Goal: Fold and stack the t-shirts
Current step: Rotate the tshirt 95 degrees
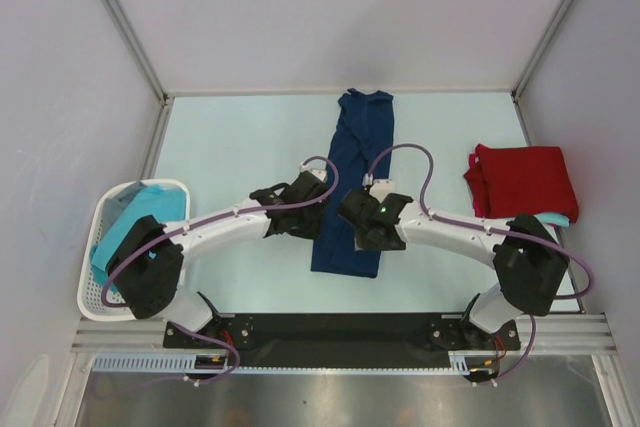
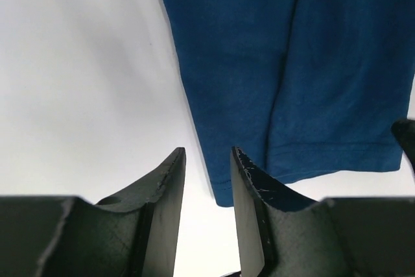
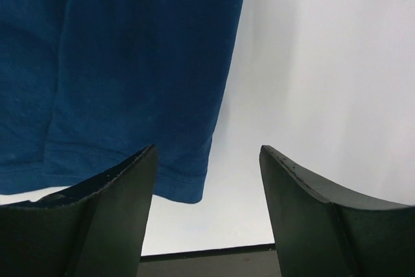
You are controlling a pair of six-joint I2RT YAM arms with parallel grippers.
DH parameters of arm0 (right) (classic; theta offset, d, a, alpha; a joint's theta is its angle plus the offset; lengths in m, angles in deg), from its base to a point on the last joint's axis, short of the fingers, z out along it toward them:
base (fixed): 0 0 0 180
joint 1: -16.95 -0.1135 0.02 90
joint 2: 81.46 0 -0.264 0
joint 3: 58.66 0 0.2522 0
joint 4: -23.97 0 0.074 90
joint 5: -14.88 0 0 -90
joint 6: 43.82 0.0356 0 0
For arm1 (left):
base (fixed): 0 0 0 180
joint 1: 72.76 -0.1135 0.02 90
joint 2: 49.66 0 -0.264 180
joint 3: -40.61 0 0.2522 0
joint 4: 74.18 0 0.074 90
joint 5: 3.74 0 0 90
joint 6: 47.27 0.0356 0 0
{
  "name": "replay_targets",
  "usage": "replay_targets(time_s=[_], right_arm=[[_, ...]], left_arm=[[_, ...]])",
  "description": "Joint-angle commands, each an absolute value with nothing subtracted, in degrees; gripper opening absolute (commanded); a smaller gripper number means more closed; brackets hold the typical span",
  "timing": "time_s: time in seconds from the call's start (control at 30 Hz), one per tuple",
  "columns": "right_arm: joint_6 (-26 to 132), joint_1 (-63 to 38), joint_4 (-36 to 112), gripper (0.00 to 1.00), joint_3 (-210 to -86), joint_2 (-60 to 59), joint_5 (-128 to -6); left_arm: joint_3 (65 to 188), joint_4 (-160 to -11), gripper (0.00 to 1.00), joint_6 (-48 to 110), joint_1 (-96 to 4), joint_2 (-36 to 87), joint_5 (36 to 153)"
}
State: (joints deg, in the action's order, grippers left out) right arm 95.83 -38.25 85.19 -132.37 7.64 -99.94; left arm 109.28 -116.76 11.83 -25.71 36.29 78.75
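Note:
A navy blue t-shirt (image 1: 352,182) lies in the middle of the table, folded lengthwise into a long narrow strip with its hem toward the arms. My left gripper (image 1: 303,213) hovers at the strip's left edge, my right gripper (image 1: 366,221) at its right edge. In the left wrist view the left gripper (image 2: 207,151) is open above the hem's left corner of the navy t-shirt (image 2: 285,63), holding nothing. In the right wrist view the right gripper (image 3: 207,149) stands wide open beside the hem's right corner of the navy t-shirt (image 3: 136,63). A folded red t-shirt (image 1: 522,179) lies at the right.
A white perforated basket (image 1: 92,292) at the left edge holds turquoise t-shirts (image 1: 130,232). A turquoise edge (image 1: 556,218) peeks from under the red t-shirt. Metal frame posts and walls border the table; the black base rail (image 1: 340,329) runs along the near edge.

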Motion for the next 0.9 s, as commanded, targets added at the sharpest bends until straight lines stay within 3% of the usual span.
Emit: replay_targets(time_s=[0.0, 0.23, 0.53, 0.87], right_arm=[[93.38, -33.26, 84.22, 0.69, -138.42, 7.22, -103.42], [82.93, -23.93, 83.6, 0.67, -152.39, 13.45, -101.66], [75.01, -21.72, 88.88, 0.64, -173.75, 31.91, -102.72], [74.39, -19.0, 89.23, 0.58, -172.72, 34.92, -101.31]], left_arm=[[112.1, -116.94, 0.39, 13.37, -26.18, 35.41, 78.88], [113.17, -115.89, 0.39, 12.06, -26.53, 34.62, 79.93], [112.82, -112.9, 0.38, 9.42, -26.53, 36.11, 82.04], [110.45, -112.02, 0.36, 9.06, -26.88, 33.92, 81.52]])
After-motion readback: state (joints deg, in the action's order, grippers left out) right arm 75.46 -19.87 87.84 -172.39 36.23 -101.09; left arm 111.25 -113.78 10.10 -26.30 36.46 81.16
